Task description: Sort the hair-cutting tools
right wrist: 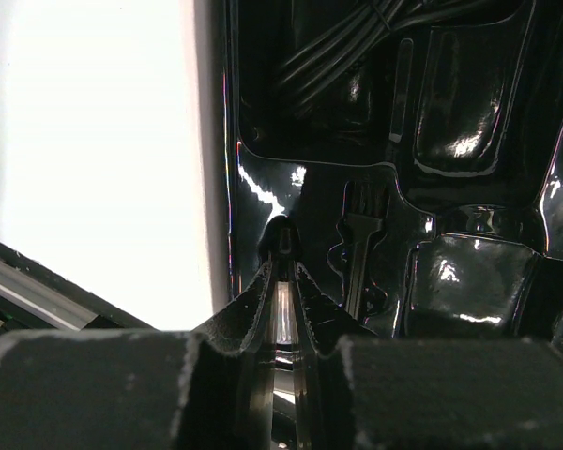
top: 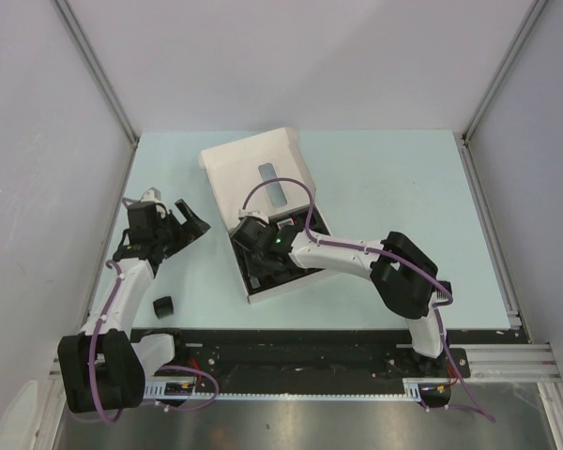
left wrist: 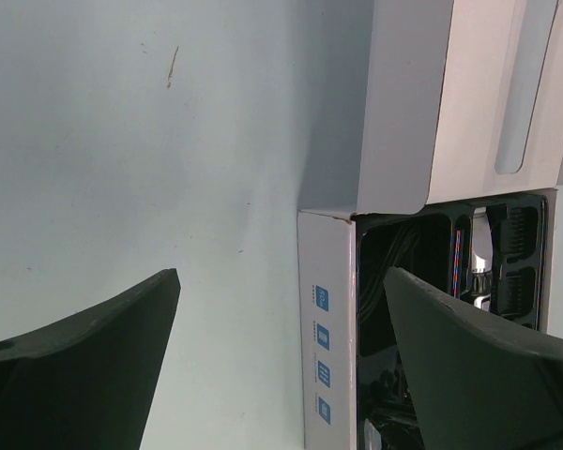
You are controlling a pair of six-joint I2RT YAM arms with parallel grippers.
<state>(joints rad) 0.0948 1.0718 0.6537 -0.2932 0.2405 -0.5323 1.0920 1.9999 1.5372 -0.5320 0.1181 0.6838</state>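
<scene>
Brush (right wrist: 360, 246) is seen in a tray (right wrist: 469, 272) slot at frame centre, just right of the right gripper (right wrist: 281, 272), which is nearly closed, contents unclear. Judged light, stiff, slick; its handle middle should be pinched. Left gripper (left wrist: 281, 281) is spread wide, empty.

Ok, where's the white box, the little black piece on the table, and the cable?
white box (top: 239, 173), top view, on its open lid.
small black comb guard (top: 163, 306), top view, on its middle.
cable (right wrist: 333, 47), right wrist view, on the bundled strands.
</scene>
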